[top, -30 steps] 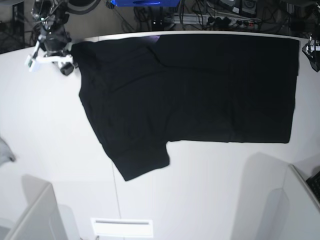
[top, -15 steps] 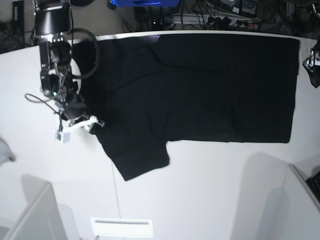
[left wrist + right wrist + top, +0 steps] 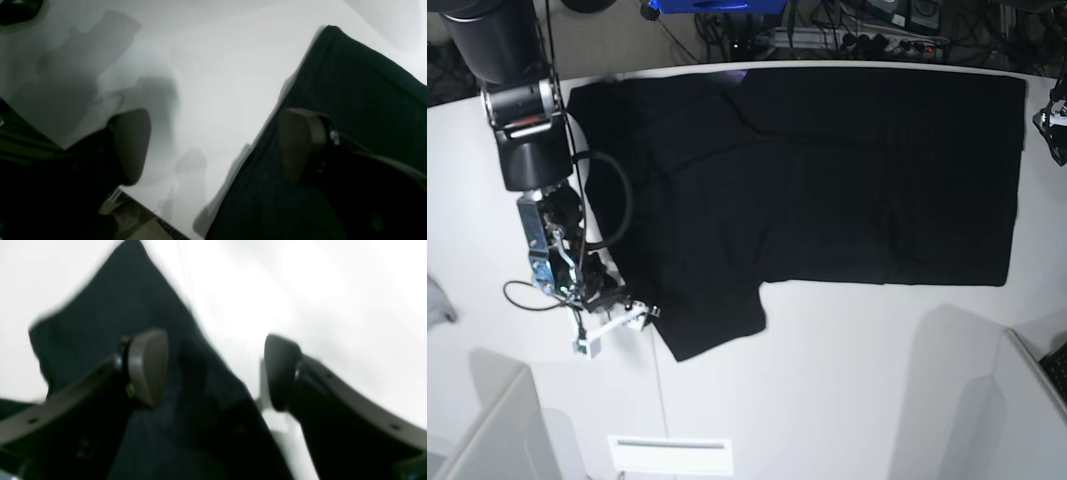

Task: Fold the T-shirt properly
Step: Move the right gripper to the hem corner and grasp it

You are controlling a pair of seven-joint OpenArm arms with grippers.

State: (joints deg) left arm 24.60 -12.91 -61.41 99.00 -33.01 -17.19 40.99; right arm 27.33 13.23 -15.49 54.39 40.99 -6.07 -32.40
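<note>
White table (image 3: 847,360): large black cloth T-shirt (image 3: 827,170) partly folded, near sleeve spread. Right gripper (image 3: 617,318) open, empty, at sleeve edge; left gripper (image 3: 213,146) open, empty, at T-shirt's hem edge.

White table (image 3: 847,380) filling most of the base view; far edge curved; a thin dark seam running from near the middle toward the near edge. Small grey cloth scrap (image 3: 437,303) at the table's left edge, partly cut off. White slotted panel (image 3: 670,455) at the near edge, left of centre. Pale upright panels at the near left corner (image 3: 497,430) and near right corner (image 3: 1017,420). Beyond the far edge, tangled dark cables (image 3: 867,30) and a blue object (image 3: 712,5).
</note>
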